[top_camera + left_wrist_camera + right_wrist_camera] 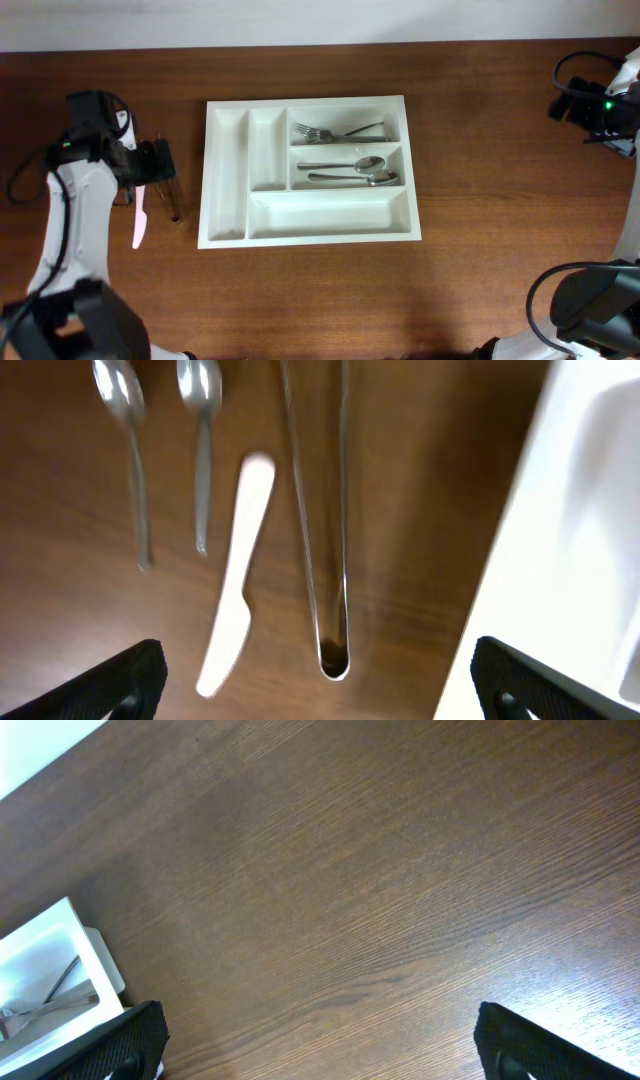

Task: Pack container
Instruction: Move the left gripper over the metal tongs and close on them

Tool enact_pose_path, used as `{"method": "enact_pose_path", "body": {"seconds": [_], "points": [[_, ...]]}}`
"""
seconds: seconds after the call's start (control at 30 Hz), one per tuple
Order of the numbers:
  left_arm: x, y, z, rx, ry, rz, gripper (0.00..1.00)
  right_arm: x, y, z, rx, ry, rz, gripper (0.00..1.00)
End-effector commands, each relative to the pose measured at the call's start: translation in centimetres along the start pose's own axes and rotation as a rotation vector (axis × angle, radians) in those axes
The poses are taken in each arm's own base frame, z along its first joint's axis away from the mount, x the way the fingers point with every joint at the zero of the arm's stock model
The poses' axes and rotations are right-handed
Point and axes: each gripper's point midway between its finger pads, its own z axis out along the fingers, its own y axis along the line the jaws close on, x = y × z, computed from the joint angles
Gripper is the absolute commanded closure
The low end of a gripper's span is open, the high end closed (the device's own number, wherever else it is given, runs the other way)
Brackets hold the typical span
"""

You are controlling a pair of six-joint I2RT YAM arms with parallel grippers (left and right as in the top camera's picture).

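- Black fingertips [130, 675] of the left gripper [320, 685] sit at the two lower corners of the left wrist view, spread wide and gripping nothing
- Under that gap a white plastic knife [237, 570] and slim metal tongs [322, 530] lie side by side, not touching, on the wooden table [60, 560]; the tongs' closed end is the part nearest the fingertips
- Further ahead of the fingertips two loose spoons [200, 420] lie parallel, handles toward the gripper, apart from the knife
- Just beside the inner finger runs the white rim of the container [560, 560], with a strip of wood between it and the tongs
- From overhead the container lies flat mid-table, near the left gripper and well apart from the right one; forks [335, 131] fill one wide compartment, two packed spoons [352, 171] the next, and the rest show only white floor
- Right gripper [320, 1050] hangs with its jaws wide and holding nothing, over open wood grain; one corner of the container shows beside one finger, and the table's edge crosses the far corner ahead
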Motion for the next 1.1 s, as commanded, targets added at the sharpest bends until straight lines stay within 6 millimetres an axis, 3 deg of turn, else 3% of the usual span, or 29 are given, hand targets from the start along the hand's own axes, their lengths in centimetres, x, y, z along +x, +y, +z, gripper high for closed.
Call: {"method": "enact_pose_path", "body": {"seconds": [0.0,0.2,0.3,0.57,0.7,0.93,1.07], "points": [[0.1,0.3,1.5,-0.023,0.039,-0.172,0.01,-0.2,-0.1,-0.4,0.008,-0.01,-0.006,0.01],[0.8,0.3,4.2,-0.034,0.098,-0.179,0.01,-0.2,-0.1,-0.4,0.008,-0.01,-0.006,0.02],[1.5,0.5,5.6,-0.048,0.135,-0.194,0.07,-0.2,-0.1,-0.4,0.008,-0.01,-0.006,0.01],[2.7,0.3,9.5,-0.059,0.205,-0.218,0.07,-0.2,-0.1,-0.4,0.008,-0.01,-0.006,0.01],[2.5,0.2,10.4,-0.057,0.2,-0.218,0.11,-0.2,-0.1,-0.4,0.008,-0.01,-0.006,0.01],[1.3,0.0,10.8,-0.044,0.149,-0.219,0.34,-0.2,-0.1,-0.4,0.008,-0.01,-0.006,0.01],[1.2,-0.3,10.8,-0.043,0.145,-0.211,0.36,-0.2,-0.1,-0.4,0.008,-0.01,-0.006,0.01]]}}
